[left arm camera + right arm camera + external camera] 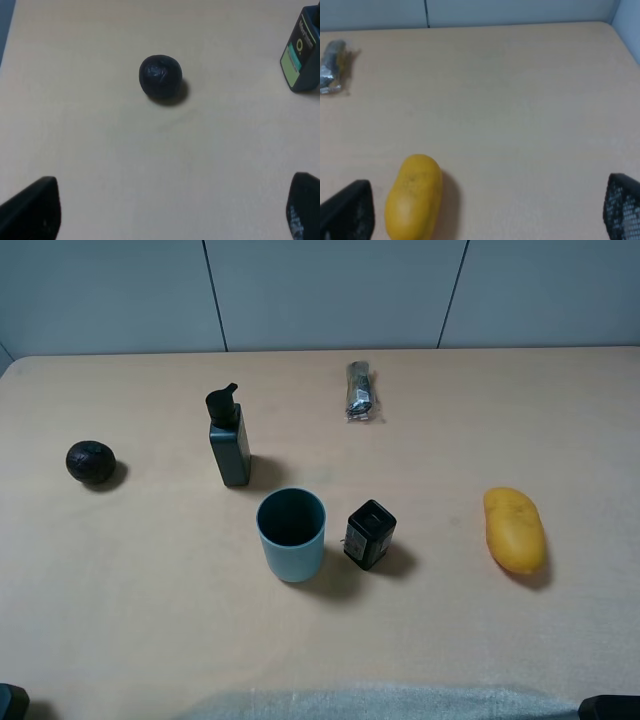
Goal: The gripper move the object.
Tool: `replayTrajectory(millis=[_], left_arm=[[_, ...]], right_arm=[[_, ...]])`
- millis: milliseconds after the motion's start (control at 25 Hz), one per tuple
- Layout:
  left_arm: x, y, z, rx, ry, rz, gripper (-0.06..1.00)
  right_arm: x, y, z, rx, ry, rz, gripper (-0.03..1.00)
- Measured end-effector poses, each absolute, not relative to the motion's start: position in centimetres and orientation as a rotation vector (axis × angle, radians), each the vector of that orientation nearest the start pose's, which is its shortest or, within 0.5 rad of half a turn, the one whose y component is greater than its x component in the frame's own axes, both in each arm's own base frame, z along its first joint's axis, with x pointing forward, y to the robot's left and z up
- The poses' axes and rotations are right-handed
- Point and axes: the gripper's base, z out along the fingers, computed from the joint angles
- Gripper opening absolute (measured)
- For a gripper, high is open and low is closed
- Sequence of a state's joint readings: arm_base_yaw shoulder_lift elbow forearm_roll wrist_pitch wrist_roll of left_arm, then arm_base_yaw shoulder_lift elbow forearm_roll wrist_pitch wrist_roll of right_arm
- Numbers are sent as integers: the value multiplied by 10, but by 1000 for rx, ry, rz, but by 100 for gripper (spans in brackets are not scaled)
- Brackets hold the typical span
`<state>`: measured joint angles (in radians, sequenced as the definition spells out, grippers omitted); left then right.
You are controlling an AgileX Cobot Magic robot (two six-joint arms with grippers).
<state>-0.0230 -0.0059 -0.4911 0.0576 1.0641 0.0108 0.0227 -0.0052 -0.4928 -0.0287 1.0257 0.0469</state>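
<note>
Cup stands upright, long axis vertical, mouth facing up, between pump bottle and black box, well ahead of both claws. Left gripper is spread wide, empty, dark ball ahead of it. Right gripper likewise gapes, yellow mango just beyond one finger.

The light blue cup stands upright, open-topped, just beside the small black box.

No text is legible: the dark green pump bottle carries a green label with a yellowish ring mark, and its printed words are too blurred to read.
</note>
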Motion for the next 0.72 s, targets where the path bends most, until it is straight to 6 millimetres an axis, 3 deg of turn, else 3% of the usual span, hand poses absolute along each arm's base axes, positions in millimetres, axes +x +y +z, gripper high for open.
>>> replayTrajectory(millis=[720], left_arm=[[-5, 5, 275, 32, 2050, 61, 91]], right_arm=[[-3, -1, 278, 25, 2010, 29, 69]])
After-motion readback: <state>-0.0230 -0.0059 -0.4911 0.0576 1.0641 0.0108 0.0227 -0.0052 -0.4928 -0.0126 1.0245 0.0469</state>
